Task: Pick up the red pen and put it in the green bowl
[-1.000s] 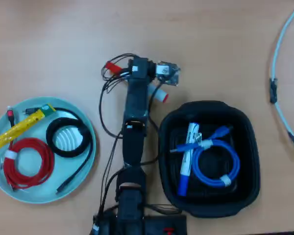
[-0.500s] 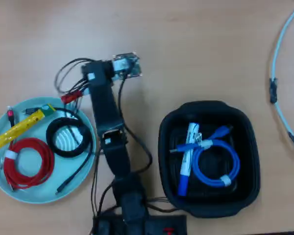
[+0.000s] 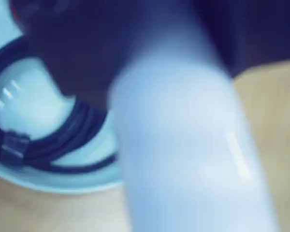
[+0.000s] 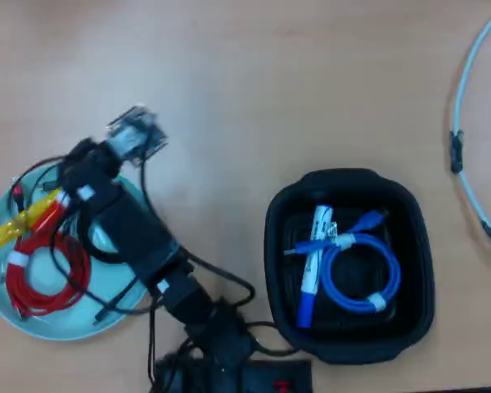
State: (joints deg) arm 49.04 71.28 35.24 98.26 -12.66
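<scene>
In the wrist view the red pen's white barrel (image 3: pixel 183 145) fills the middle, blurred and very close, running down from my dark gripper (image 3: pixel 150 43), which looks shut on it. It hangs over the rim of the green bowl (image 3: pixel 48 181), which holds a black cable coil (image 3: pixel 43 145). In the overhead view my gripper (image 4: pixel 65 192) is above the upper part of the green bowl (image 4: pixel 0 299) at the left. A red end of the pen (image 4: pixel 56 211) peeks out beside the arm; the barrel is hidden under it.
The bowl also holds a red cable coil (image 4: pixel 41 278) and a flat yellow strip (image 4: pixel 12 229). A black tray (image 4: pixel 278 246) at the right holds a blue-capped white marker (image 4: pixel 315 262) and a blue cable (image 4: pixel 364 282). A white cable (image 4: pixel 462 98) curves along the right edge.
</scene>
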